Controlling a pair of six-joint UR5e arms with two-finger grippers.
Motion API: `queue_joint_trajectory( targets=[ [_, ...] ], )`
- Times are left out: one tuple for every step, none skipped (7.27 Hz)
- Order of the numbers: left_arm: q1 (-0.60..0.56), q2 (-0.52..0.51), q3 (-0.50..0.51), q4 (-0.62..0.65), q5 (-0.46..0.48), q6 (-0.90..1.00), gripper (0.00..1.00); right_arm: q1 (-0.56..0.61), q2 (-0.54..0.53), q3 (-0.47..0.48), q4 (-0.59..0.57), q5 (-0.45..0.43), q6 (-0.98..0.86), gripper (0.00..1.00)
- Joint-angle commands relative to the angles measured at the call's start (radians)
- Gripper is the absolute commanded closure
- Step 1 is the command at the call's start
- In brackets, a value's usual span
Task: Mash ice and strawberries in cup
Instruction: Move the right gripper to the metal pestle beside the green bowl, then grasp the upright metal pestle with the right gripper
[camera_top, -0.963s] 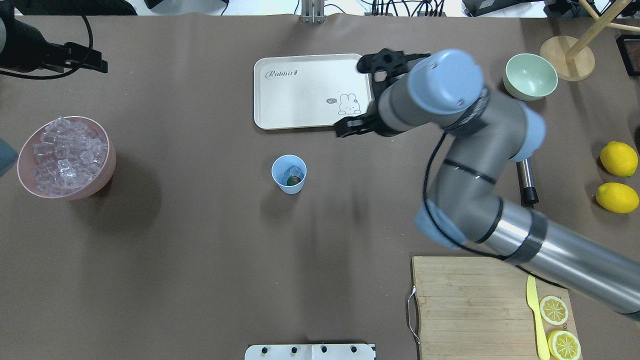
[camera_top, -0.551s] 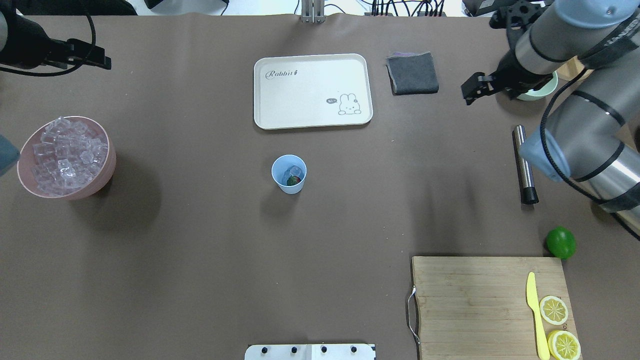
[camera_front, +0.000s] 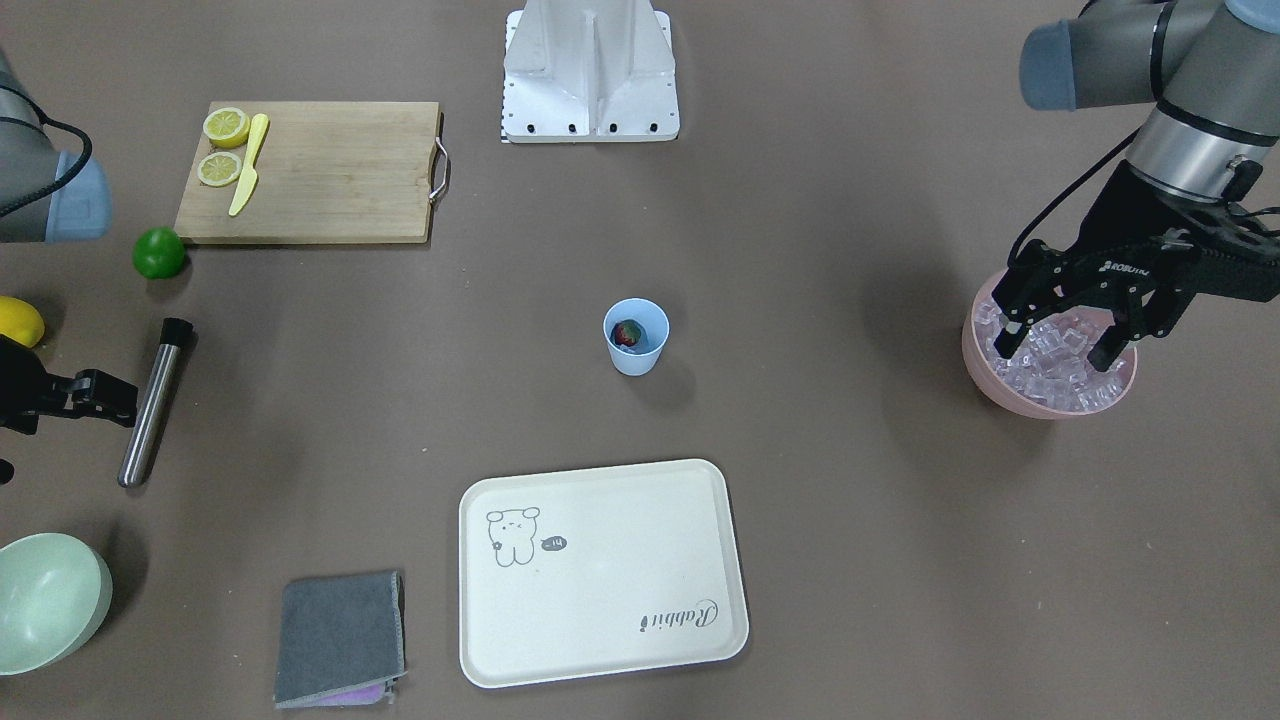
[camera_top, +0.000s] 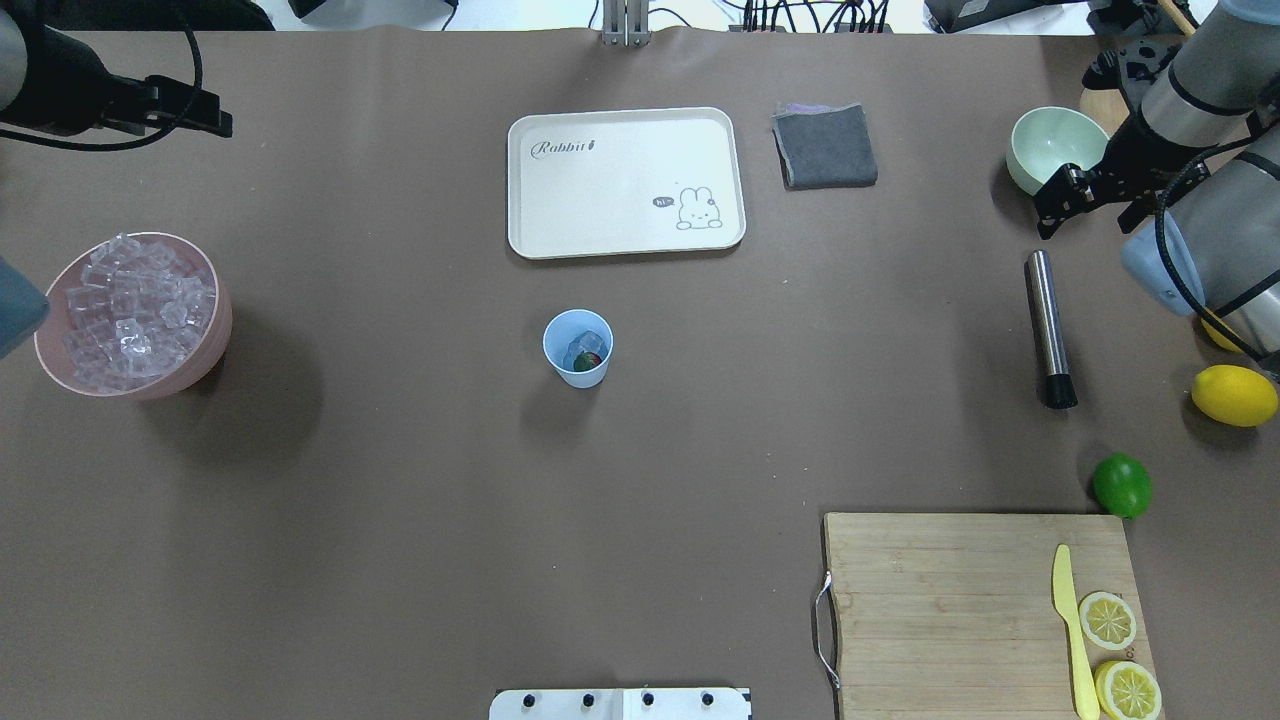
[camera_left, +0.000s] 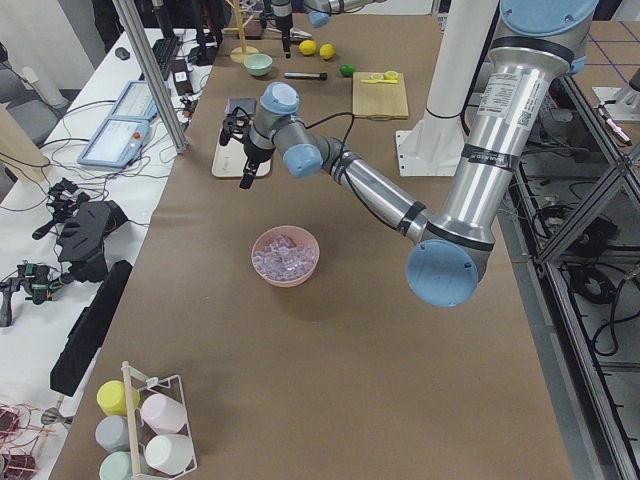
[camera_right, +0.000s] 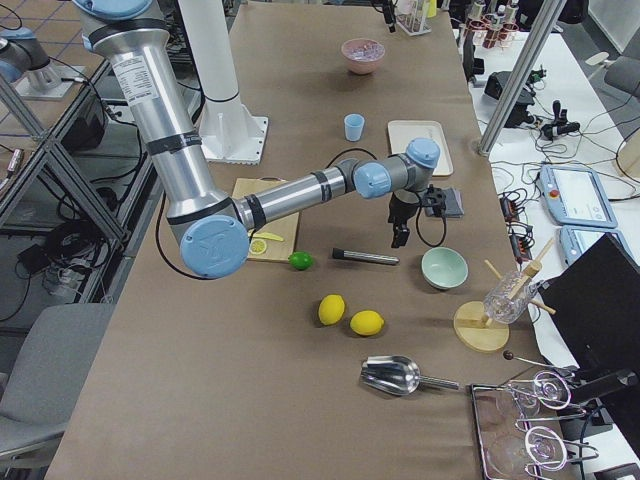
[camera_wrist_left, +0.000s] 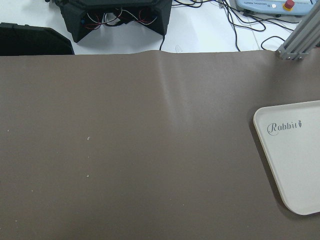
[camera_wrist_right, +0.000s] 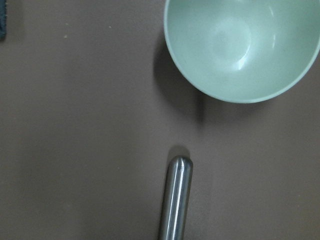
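Your right gripper (camera_top: 1088, 212), jaws spread and empty, hovered just beyond the round steel masher (camera_top: 1047, 325), which could have rolled from an off-centre pinch; the cup (camera_top: 580, 378), holding ice (camera_top: 583, 342) and strawberry (camera_top: 589, 361), stood in the middle of the table (camera_top: 400, 450).

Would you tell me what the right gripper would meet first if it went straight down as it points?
The right gripper would probably meet the steel end of the muddler, or bare table beside it; depth is unclear.

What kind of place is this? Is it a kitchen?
Probably a robot lab, not a kitchen: a big robot arm mounted beside the table, control pendants and cables on the side bench.
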Motion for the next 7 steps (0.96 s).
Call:
queue_joint_trajectory(
  targets=[
    [0.002, -0.003, -0.001, 0.000, 0.004, 0.002, 0.03, -0.034, -0.016, -0.154, 0.245, 0.009, 0.120, 0.00],
    [0.002, -0.008, -0.001, 0.000, 0.004, 0.002, 0.03, -0.047, -0.019, -0.160, 0.274, 0.007, 0.158, 0.00],
    [0.005, -0.008, 0.000, 0.000, 0.004, 0.004, 0.03, -0.058, -0.020, -0.160, 0.274, 0.004, 0.160, 0.00],
    [0.005, -0.016, 0.002, 0.005, 0.008, 0.045, 0.03, -0.061, -0.027, -0.160, 0.276, 0.005, 0.160, 0.00],
    [0.005, -0.014, 0.003, 0.005, 0.007, 0.054, 0.03, -0.062, -0.030, -0.160, 0.276, 0.005, 0.158, 0.00],
    [0.005, -0.016, 0.003, 0.005, 0.005, 0.056, 0.03, -0.074, -0.030, -0.160, 0.276, -0.001, 0.158, 0.00],
    [0.005, -0.020, 0.003, 0.005, 0.005, 0.056, 0.03, -0.081, -0.030, -0.160, 0.276, -0.001, 0.160, 0.00]
  ],
)
